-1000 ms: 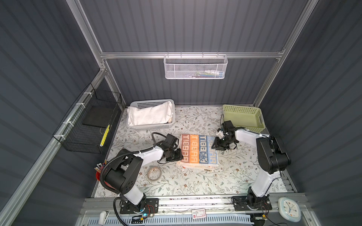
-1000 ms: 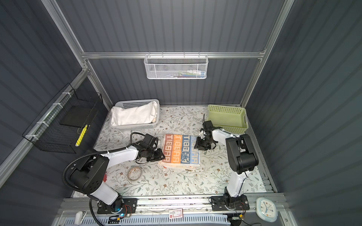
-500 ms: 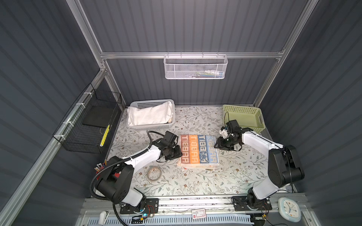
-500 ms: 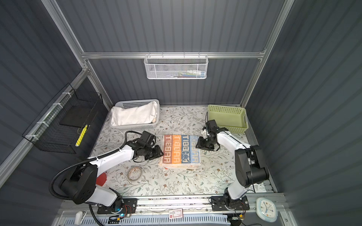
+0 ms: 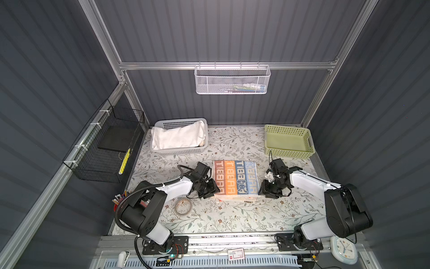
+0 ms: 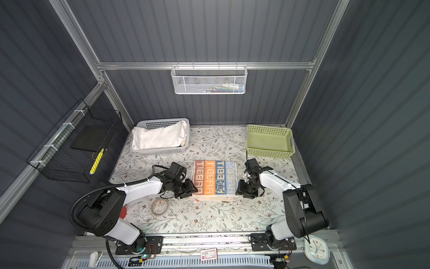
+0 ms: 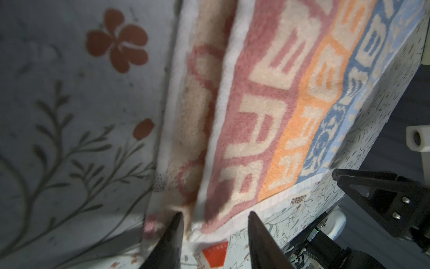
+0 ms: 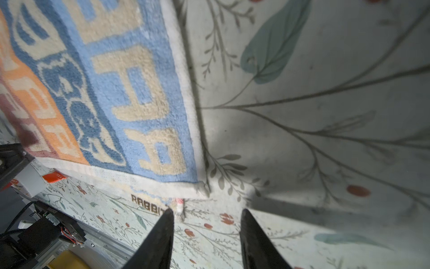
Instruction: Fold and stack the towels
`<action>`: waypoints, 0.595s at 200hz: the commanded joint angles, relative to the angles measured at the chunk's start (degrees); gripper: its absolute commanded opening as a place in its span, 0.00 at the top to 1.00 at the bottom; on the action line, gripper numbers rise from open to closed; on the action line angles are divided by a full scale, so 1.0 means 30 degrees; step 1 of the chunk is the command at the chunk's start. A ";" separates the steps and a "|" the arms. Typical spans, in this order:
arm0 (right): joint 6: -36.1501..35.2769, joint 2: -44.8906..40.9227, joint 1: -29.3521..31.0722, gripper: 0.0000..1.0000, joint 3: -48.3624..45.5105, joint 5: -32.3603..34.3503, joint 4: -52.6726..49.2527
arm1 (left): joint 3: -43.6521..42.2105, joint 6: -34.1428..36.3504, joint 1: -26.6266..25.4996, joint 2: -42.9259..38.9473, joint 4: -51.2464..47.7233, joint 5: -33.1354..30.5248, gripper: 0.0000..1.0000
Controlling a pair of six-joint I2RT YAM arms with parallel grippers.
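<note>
The orange-and-blue lettered towel (image 5: pixel 235 180) (image 6: pixel 215 178) lies folded in flat layers mid-table, in both top views. My left gripper (image 5: pixel 215 190) (image 6: pixel 194 189) sits low at its near left corner. In the left wrist view the left gripper (image 7: pixel 215 215) is open, with the towel (image 7: pixel 267 104) corner lying loose between the fingertips. My right gripper (image 5: pixel 262 192) (image 6: pixel 238 191) sits at the near right corner. In the right wrist view the right gripper (image 8: pixel 207 212) is open and empty, just short of the towel (image 8: pixel 116 93). A white towel (image 5: pixel 179 137) fills the white basket (image 5: pixel 181 122).
An empty green basket (image 5: pixel 288 142) stands at the back right of the floral table (image 5: pixel 232 219). A tape roll (image 5: pixel 183 206) lies by the left arm. A black wire basket (image 5: pixel 104 149) hangs on the left wall and a white mesh basket (image 5: pixel 232 80) on the back wall.
Both grippers have opened wider, and the right one has slid toward the front along the lettered towel's side to its near right corner. The towel itself lies where it was.
</note>
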 commanded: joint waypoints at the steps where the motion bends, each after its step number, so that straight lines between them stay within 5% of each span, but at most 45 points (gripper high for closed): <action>1: 0.0311 0.0631 0.0280 0.56 -0.0170 -0.0009 0.0660 | -0.0474 -0.0498 -0.0099 0.0038 0.0467 0.0624 0.53; 38: 0.0277 0.0884 0.0525 0.69 -0.0033 0.0076 0.0936 | -0.0947 -0.0854 -0.0096 0.0153 0.1816 0.1248 0.59; 80: 0.0087 0.0248 0.0569 0.87 0.0334 0.0103 0.0821 | -0.0532 -0.0537 -0.0091 -0.0296 0.1381 0.1114 0.90; 119: -0.0144 -0.0292 0.0591 0.99 0.0526 0.0297 0.0766 | 0.0018 -0.0181 -0.0091 -0.0794 0.0597 0.0815 1.00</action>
